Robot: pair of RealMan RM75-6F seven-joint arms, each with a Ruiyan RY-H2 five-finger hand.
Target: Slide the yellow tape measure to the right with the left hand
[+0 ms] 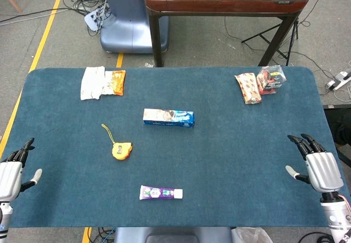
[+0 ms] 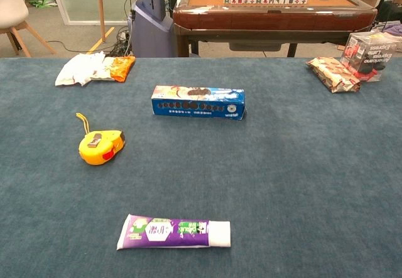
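The yellow tape measure [image 1: 121, 150] lies on the blue table left of centre, its yellow wrist strap trailing up and left; in the chest view the tape measure [image 2: 100, 147] sits at the left. My left hand [image 1: 12, 174] hovers over the table's left edge, fingers apart and holding nothing, well left of the tape measure. At the right edge my right hand [image 1: 320, 168] is likewise open and holds nothing. Neither hand shows in the chest view.
A blue biscuit box [image 1: 168, 117] lies at the centre, a purple toothpaste tube [image 1: 160, 192] near the front. White and orange packets [image 1: 102, 82] sit at the back left, a snack pack [image 1: 248, 87] and a clear box [image 1: 271, 79] at the back right.
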